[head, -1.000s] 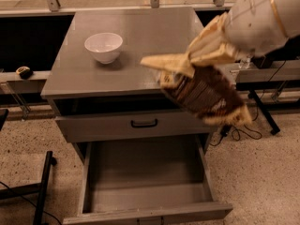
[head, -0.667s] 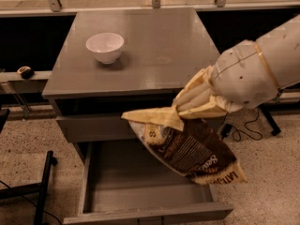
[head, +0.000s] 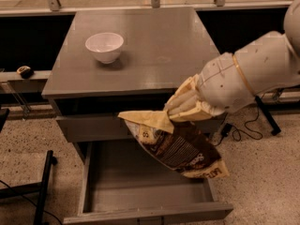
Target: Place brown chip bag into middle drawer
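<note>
- Camera view: the brown chip bag point(head: 180, 149) hangs tilted in the air over the right half of the middle drawer point(head: 126, 187). Its pale yellow top end is bunched upward and its lower end slopes down to the right, above the drawer's right wall.
- The pincer point(head: 177, 112) is clamped on that crumpled top end, just in front of the cabinet's front edge.
- Whether the bag's lower end touches the drawer cannot be told.
- The middle drawer stands open, its grey floor bare to the left of the bag.
- A closed grey drawer front point(head: 89, 126) sits just above it, partly hidden behind the bag.
- The white arm point(head: 253, 74) reaches in from the right.
- A white bowl point(head: 104, 46) stands upright on the grey worktop point(head: 164, 46), back left, well apart from the pincer.
- A black cable point(head: 240, 131) lies on the speckled floor at the right.
</note>
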Controlling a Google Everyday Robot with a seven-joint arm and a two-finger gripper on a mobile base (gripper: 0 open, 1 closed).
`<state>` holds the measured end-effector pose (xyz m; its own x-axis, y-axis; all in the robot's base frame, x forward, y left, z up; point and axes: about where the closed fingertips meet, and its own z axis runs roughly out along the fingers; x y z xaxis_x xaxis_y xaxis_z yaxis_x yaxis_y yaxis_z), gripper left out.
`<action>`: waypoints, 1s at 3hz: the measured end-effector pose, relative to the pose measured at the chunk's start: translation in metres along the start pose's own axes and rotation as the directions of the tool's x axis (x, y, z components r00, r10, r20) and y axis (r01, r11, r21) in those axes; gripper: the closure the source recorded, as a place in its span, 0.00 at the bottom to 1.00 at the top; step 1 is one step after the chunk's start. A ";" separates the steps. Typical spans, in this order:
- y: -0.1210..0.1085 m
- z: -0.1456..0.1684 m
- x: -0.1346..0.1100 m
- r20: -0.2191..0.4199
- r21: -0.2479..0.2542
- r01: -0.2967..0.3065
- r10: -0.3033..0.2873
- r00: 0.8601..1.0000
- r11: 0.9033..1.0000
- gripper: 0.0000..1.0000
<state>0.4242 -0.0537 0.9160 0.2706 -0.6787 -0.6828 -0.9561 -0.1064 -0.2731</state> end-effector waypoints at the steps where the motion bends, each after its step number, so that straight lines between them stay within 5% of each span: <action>1: 0.030 0.081 0.065 -0.001 -0.022 0.009 -0.009 1.000 1.000 1.00; 2: 0.059 0.148 0.119 -0.015 -0.034 -0.029 0.028 0.999 0.999 1.00; 3: 0.062 0.198 0.160 -0.054 -0.014 -0.059 0.058 0.997 0.998 1.00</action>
<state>0.4306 -0.0250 0.6554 0.2085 -0.7220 -0.6598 -0.9717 -0.0765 -0.2233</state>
